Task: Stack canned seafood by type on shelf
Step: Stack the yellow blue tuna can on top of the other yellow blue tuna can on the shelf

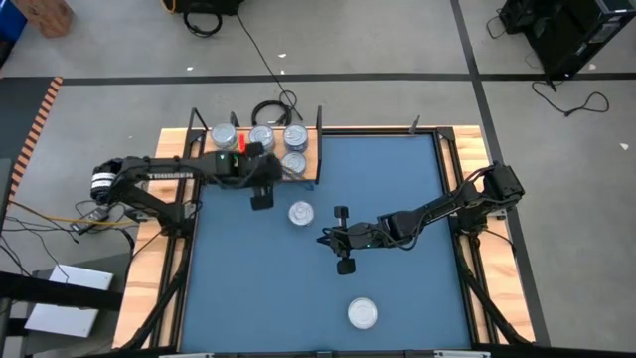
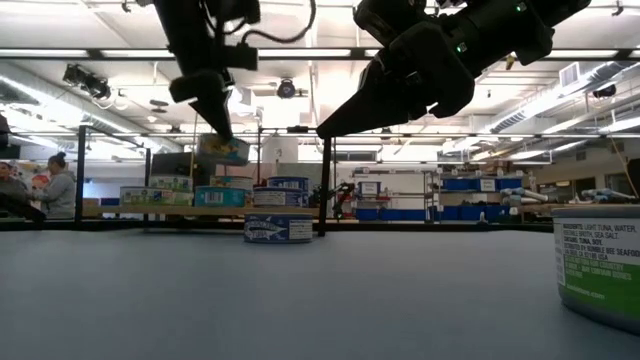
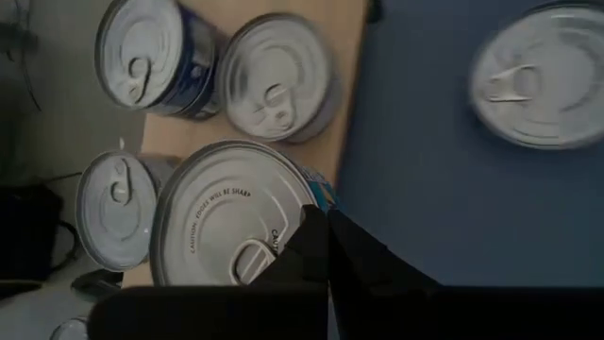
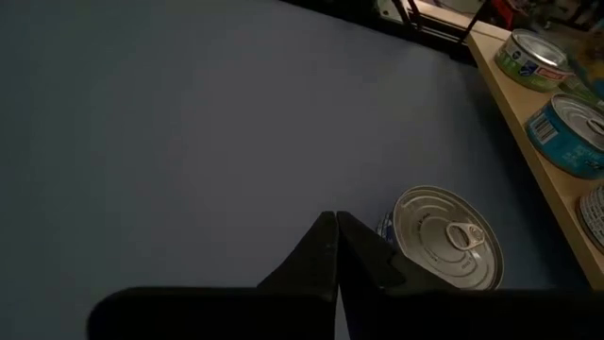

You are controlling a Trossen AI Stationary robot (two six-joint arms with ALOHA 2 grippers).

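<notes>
Several silver tins of canned seafood stand on the wooden shelf (image 1: 311, 171) at the mat's far left: three in a row (image 1: 261, 136) and one (image 1: 294, 161) nearer. My left gripper (image 3: 327, 227) is over the shelf, shut on another tin (image 3: 231, 227), which the arm hides in the high view. One tin (image 1: 301, 213) stands on the blue mat beside the shelf. My right gripper (image 4: 336, 219) hovers shut just right of that tin (image 4: 444, 236), with nothing in it. A further tin (image 1: 363, 313) stands near the mat's front edge. My left gripper pinches the tin by the rim of its lid (image 3: 307, 212) between its two fingers. The fingers slant down onto it from the table's left side. The tin (image 2: 222, 150) hangs below the fingertips, lid up and tilted, clear of the shelf and the tins there.
Black upright posts (image 1: 319, 117) stand at the shelf's ends. The mat's middle and right part (image 1: 407, 179) lie bare. Wooden table edges frame the mat. People stand in the room beyond the table's far edge (image 2: 60, 185).
</notes>
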